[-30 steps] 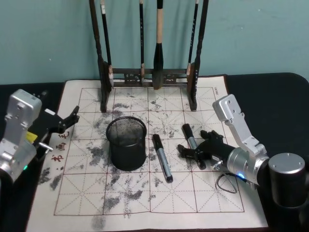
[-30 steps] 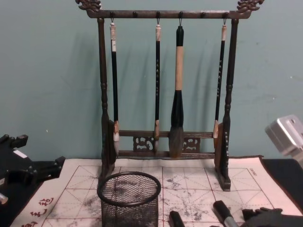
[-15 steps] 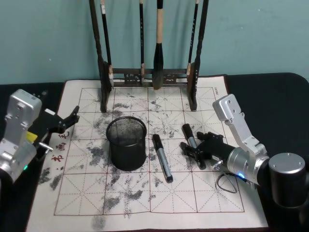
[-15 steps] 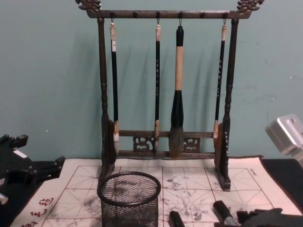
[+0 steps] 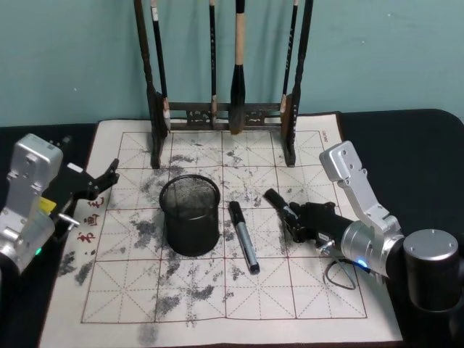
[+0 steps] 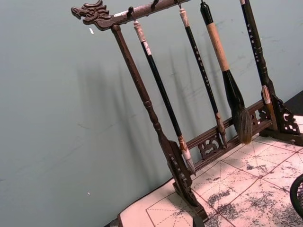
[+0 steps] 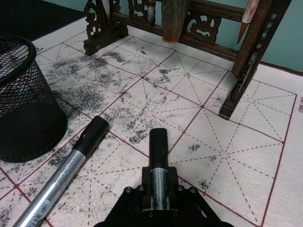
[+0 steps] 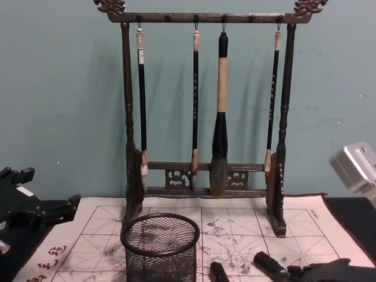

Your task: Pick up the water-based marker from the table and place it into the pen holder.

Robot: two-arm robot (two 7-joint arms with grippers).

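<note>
Right of the pen holder point(image 5: 190, 217), over the ink-stained mat point(image 5: 304, 304), the water-based marker point(image 7: 158, 156) is clamped in my right gripper point(image 5: 297, 223), jaws closed on its silver barrel so the black cap juts free for the drop; a second marker point(image 5: 244, 235) lies flat between them. My left gripper point(image 5: 98, 183) hangs spread open at the mat's left edge, clear of the carry.

Pen holder point(image 5: 192, 232) mouth open from above; brush rack point(image 5: 196, 111) close behind
</note>
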